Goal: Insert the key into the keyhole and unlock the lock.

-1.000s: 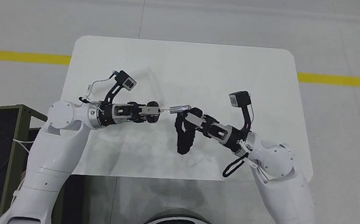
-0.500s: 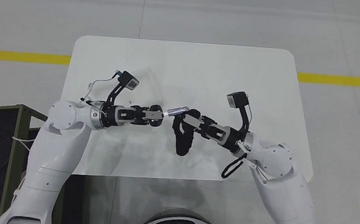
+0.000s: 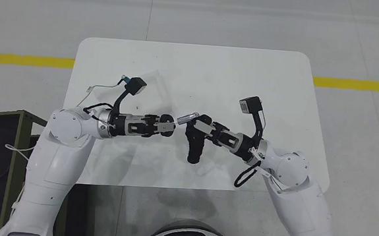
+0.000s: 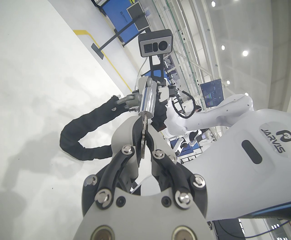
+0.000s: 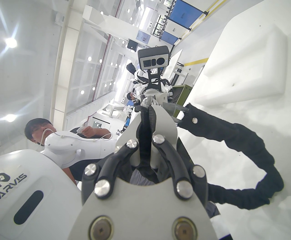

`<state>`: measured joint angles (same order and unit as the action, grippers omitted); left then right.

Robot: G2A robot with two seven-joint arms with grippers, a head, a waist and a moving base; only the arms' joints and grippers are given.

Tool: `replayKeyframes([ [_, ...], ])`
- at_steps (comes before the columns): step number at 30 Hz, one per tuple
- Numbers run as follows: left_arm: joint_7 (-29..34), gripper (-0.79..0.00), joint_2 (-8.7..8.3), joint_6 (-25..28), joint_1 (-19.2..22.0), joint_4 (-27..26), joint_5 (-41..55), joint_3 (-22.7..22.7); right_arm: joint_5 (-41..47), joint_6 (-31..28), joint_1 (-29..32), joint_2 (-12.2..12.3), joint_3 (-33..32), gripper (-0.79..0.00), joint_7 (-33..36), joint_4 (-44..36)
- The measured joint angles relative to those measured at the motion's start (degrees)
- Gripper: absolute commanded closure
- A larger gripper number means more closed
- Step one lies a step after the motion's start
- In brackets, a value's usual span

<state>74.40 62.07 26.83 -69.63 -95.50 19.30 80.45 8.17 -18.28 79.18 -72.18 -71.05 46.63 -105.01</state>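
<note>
Left gripper (image 4: 143, 128) pinches the key (image 4: 143, 142) tight, its tip sitting in the keyhole of the lock (image 4: 147, 100). Right gripper (image 5: 146, 114) is clamped on the lock's black-sleeved cable (image 5: 227, 133) — fingers fully closed on the fabric.

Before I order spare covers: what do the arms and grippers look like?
The left arm and right arm have white shells and black and grey wrists. The left gripper and right gripper share white fingers, black pads, black linkages with silver screws. Each wrist carries a black camera; a black cable loops by the right wrist.
</note>
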Motion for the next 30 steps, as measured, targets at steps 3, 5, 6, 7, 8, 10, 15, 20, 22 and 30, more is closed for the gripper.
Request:
replayKeyframes([
  [3, -1.69, 0.000, -0.17, 2.29, -0.99, -2.45, -2.77, 0.64, -0.01, -0.01, 0.00, 0.00, 0.00, 0.000, 0.00, 0.00],
  [5, -4.06, 0.000, -0.29, 5.34, -2.12, -5.13, -8.39, 1.23, -0.01, -0.01, 0.00, 0.00, 0.00, 0.000, 0.00, 0.00],
  [6, -5.38, 0.000, -0.37, 7.16, -2.68, -6.49, -12.37, 1.57, -0.01, -0.01, 0.01, 0.00, 0.00, 0.000, -0.01, -0.01],
  [7, -6.47, 0.000, -0.41, 8.42, -3.00, -7.32, -15.24, 1.82, -0.08, 0.05, 0.20, 0.00, 0.02, 0.000, -0.21, -0.14],
  [8, -7.66, 0.000, -0.43, 9.56, -3.35, -7.97, -17.74, 1.93, -0.27, 0.18, 0.60, 0.02, 0.00, 0.000, -0.64, -0.42],
  [10, -10.35, 0.000, -0.44, 12.23, -4.18, -9.18, -21.78, 1.96, -0.79, 0.60, 1.33, 0.12, -0.19, 0.000, -1.46, -0.98],
  [15, -17.81, 0.000, -0.42, 18.73, -5.74, -11.51, -32.09, 2.74, -0.56, 1.12, 1.58, 0.24, -0.07, 0.000, -2.29, -0.83],
  [20, -23.83, 0.000, -0.32, 19.74, -7.46, -12.07, -38.67, 1.97, -0.46, 0.98, 1.31, 0.41, -0.11, 0.000, -2.35, -0.34],
  [22, -25.44, 0.000, -0.36, 19.98, -7.44, -12.22, -40.30, 1.84, -0.19, 0.88, 1.32, 0.48, -0.17, 0.000, -2.45, -0.28],
  [30, -33.11, 0.000, -0.49, 23.86, -8.50, -14.40, -52.02, 2.06, 0.62, 0.65, 1.27, 0.74, -0.05, 0.000, -2.57, -0.11],
])
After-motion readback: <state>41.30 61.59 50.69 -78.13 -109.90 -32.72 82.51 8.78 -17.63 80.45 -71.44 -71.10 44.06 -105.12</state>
